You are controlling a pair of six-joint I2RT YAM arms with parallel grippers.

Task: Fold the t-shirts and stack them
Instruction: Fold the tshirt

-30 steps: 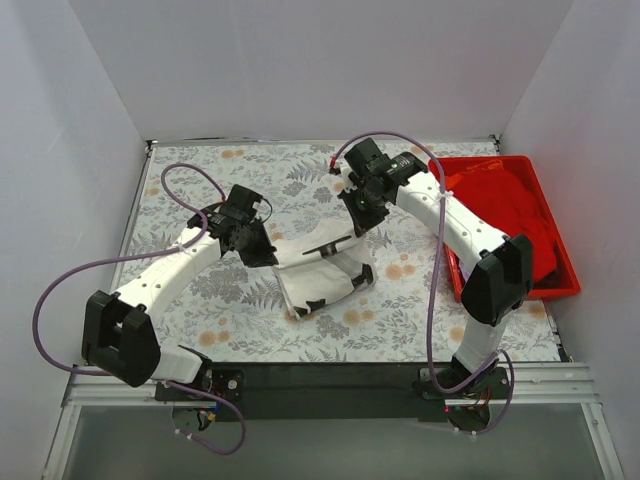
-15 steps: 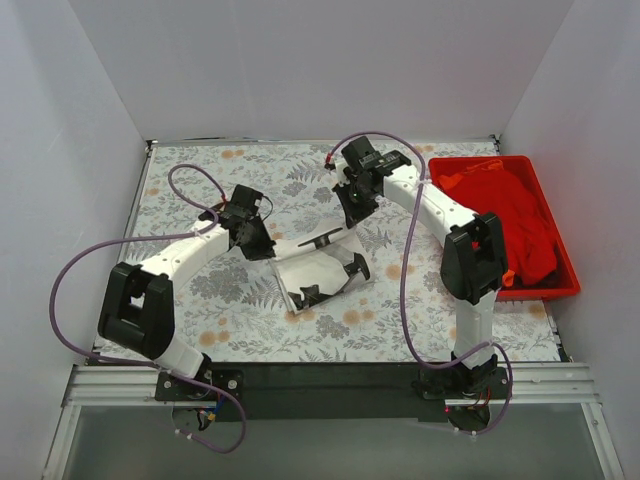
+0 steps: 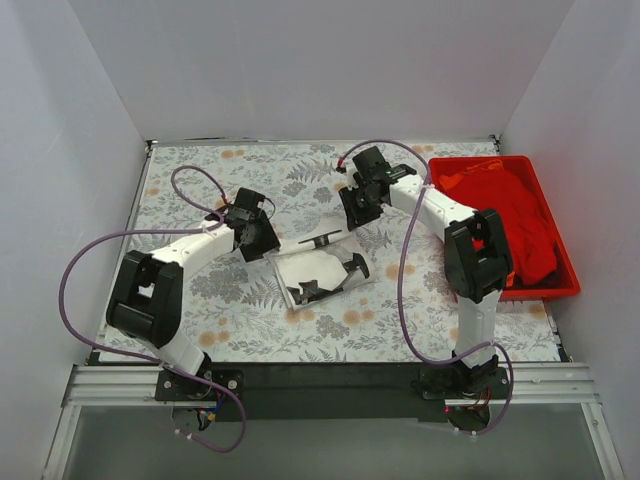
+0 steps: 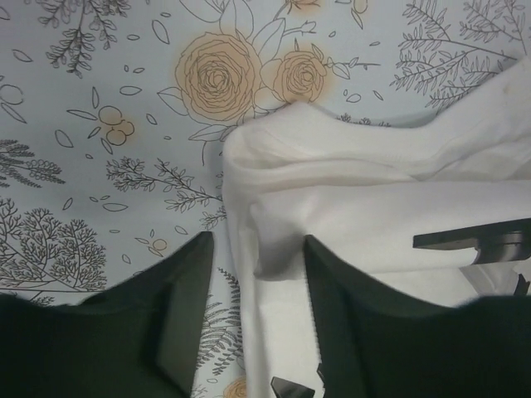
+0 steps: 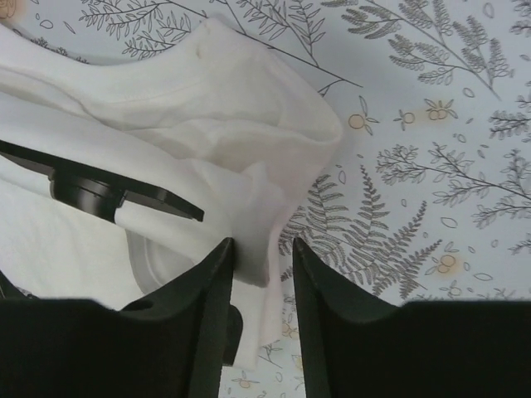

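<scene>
Left gripper (image 3: 262,243): fingers spread, astride the left corner of the white t-shirt (image 3: 300,272), not clamping | white t-shirt: partly folded, far edge still raised, at the centre of the tablecloth (image 3: 200,175) | right gripper (image 3: 357,212): fingers spread astride its far-right corner | red t-shirt (image 3: 512,215): heaped in the tray (image 3: 540,292), right edge.

White t-shirt (image 3: 320,270) partly folded, lying betw. L gripper (image 3: 265,246) & R gripper (image 3: 354,214); red t-shirt (image 3: 512,215) in tray (image 3: 545,292), right of R gripper.
</scene>
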